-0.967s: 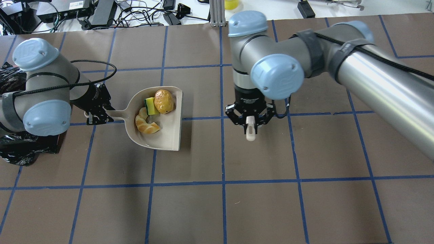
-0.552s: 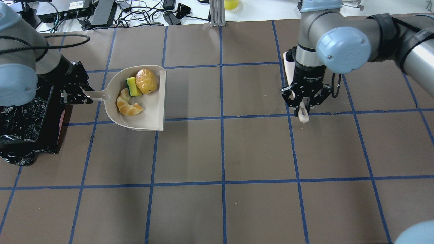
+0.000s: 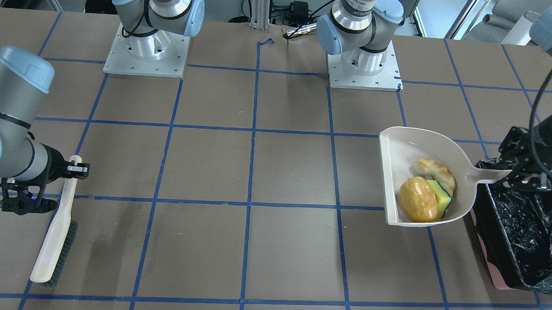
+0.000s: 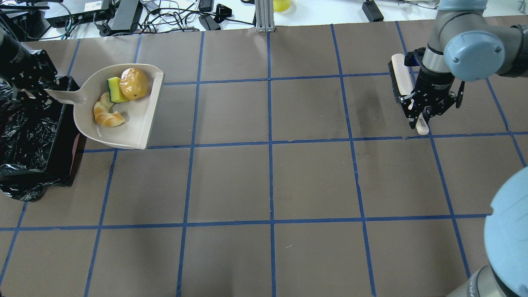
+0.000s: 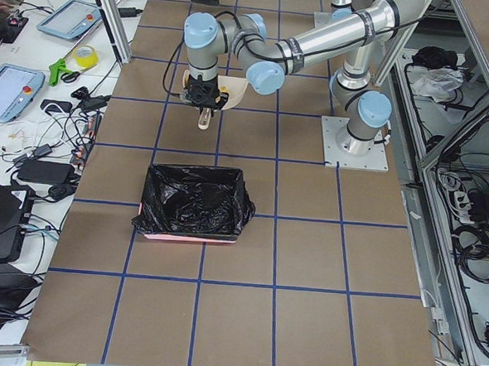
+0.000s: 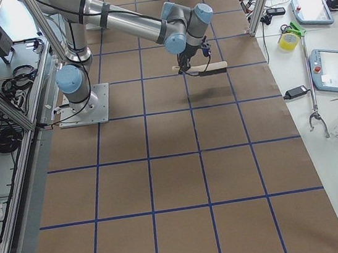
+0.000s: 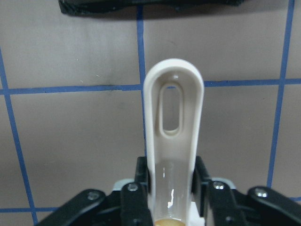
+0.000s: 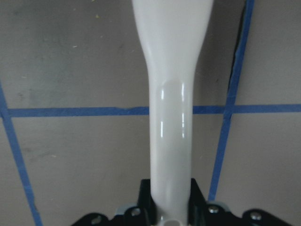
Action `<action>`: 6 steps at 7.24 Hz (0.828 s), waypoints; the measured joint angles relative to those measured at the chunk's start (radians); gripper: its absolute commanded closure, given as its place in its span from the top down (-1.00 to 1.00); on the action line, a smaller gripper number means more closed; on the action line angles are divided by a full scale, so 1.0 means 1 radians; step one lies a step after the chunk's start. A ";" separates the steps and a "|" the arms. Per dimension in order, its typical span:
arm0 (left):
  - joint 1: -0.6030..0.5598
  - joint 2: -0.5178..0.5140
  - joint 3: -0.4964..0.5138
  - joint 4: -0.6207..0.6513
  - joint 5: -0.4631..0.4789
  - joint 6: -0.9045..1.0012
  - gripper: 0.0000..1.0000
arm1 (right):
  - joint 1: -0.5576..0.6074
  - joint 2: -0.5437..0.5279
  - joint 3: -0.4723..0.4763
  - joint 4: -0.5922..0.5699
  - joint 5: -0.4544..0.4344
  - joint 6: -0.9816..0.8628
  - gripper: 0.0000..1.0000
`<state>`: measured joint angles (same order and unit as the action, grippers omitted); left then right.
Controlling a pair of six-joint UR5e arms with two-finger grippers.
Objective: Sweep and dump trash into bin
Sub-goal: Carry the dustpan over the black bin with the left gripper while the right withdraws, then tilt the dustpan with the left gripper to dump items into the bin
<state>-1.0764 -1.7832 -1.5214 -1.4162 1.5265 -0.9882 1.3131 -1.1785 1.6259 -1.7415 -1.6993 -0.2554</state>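
Pinkish bin with black bag liner (image 4: pixel 24 140) at surface's left. Left gripper (image 4: pixel 35 91), clamped on beige dustpan (image 4: pixel 136 123) handle, now short of bin. Golden potato-like lump (image 4: pixel 134 83), orange-tan croissant piece (image 4: pixel 106 115) and yellow-green sponge block (image 4: pixel 114 90) ride aboard, nearer the bin than before. Dump looks next. Right gripper (image 4: pixel 418 117), clamped on beige dark-bristled brush (image 4: pixel 399 78), has withdrawn right.

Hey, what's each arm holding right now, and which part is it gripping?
The left gripper holds the dustpan by its handle. The right gripper holds the brush by its handle, fingers closed on it.
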 measured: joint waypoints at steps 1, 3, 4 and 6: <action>0.041 -0.023 0.028 -0.003 0.016 0.069 -1.00 | -0.022 0.023 -0.001 -0.032 -0.015 -0.042 -1.00; 0.088 -0.080 0.116 -0.007 0.076 0.213 -1.00 | -0.046 0.042 0.007 -0.051 -0.041 -0.085 -1.00; 0.122 -0.112 0.164 -0.008 0.097 0.287 -1.00 | -0.054 0.044 0.012 -0.052 -0.045 -0.092 -1.00; 0.182 -0.173 0.245 -0.002 0.138 0.443 -1.00 | -0.076 0.044 0.028 -0.052 -0.048 -0.095 -1.00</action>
<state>-0.8942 -1.9557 -1.2768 -1.4183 1.6641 -0.5454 1.2376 -1.1340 1.6543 -1.7934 -1.7469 -0.3499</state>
